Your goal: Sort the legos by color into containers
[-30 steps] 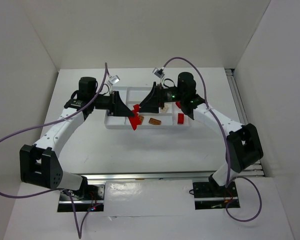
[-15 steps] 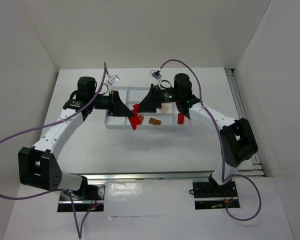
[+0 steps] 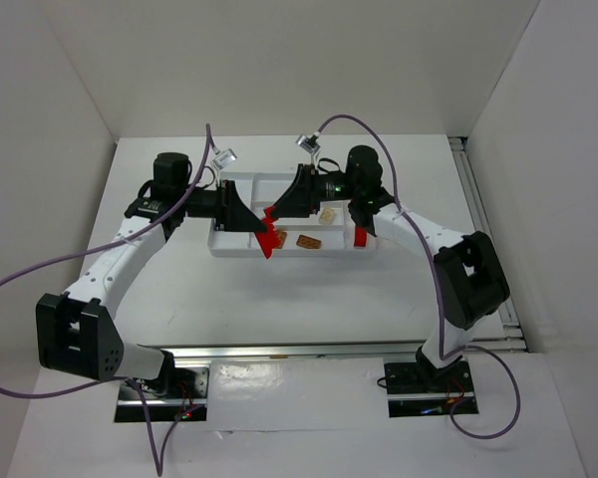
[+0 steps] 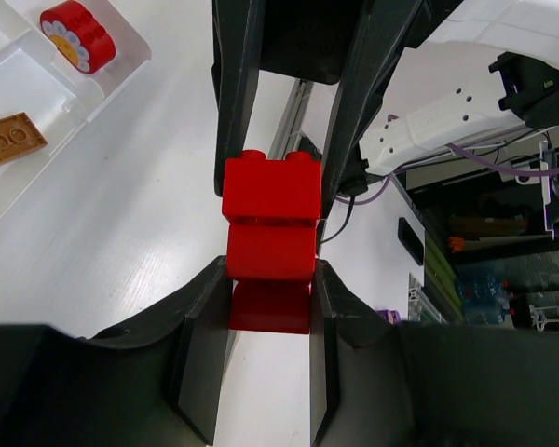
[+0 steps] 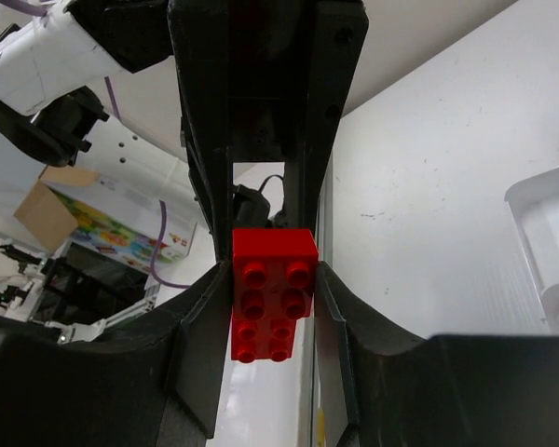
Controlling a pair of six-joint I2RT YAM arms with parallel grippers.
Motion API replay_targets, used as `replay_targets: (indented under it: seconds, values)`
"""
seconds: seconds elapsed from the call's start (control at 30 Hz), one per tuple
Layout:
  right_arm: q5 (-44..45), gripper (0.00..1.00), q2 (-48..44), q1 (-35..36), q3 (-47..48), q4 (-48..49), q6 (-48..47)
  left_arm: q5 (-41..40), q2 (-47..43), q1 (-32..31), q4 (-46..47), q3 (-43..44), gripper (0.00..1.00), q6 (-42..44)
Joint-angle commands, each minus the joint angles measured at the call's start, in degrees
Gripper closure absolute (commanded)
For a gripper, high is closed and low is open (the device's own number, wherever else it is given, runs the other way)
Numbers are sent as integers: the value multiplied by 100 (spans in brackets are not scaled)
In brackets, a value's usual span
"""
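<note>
A short stack of red legos (image 3: 270, 233) hangs above the front left of the white tray (image 3: 222, 249), whose compartments are the containers. My left gripper (image 4: 268, 279) is shut on the stack's lower bricks (image 4: 270, 251). My right gripper (image 5: 272, 279) meets it from the other side, its fingers pressed against both sides of the studded end (image 5: 272, 293). In the left wrist view the right gripper's fingers (image 4: 238, 102) flank the top brick. An orange lego (image 3: 308, 241) and a red piece (image 3: 360, 236) lie in the tray.
A pale piece (image 3: 327, 213) lies in a middle compartment. In the left wrist view a red round piece (image 4: 77, 22) and a brown plate (image 4: 9, 140) sit in the tray. White walls enclose the table on three sides.
My right gripper has moved left to the held red stack and its jaws have closed in on it. The left arm has stayed put with the stack.
</note>
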Motion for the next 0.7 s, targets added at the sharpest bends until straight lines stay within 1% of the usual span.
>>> replay_targets:
  seconds: [0.0, 0.1, 0.23, 0.3, 0.43, 0.63, 0.67]
  values:
    - [103, 76, 33, 159, 275, 468, -20, 122, -107, -29, 196, 57, 100, 65]
    - [280, 82, 33, 28, 222, 415, -20, 122, -107, -29, 196, 57, 100, 65]
    - [543, 82, -195, -218, 20, 12, -72, 52, -168, 85, 196, 57, 100, 127]
    - [648, 82, -274, -324, -129, -51, -195, 52, -168, 173, 257, -100, 100, 48]
    - [1009, 85, -468, -526, -270, -516, -476, -35, -168, 419, 319, -224, 100, -67]
    - [2002, 86, -670, -640, -323, -1666, -1073, -361, -335, 542, 380, -285, 100, -286]
    - [2386, 86, -723, -641, -323, -2034, -1153, -440, -335, 542, 380, -285, 100, -286]
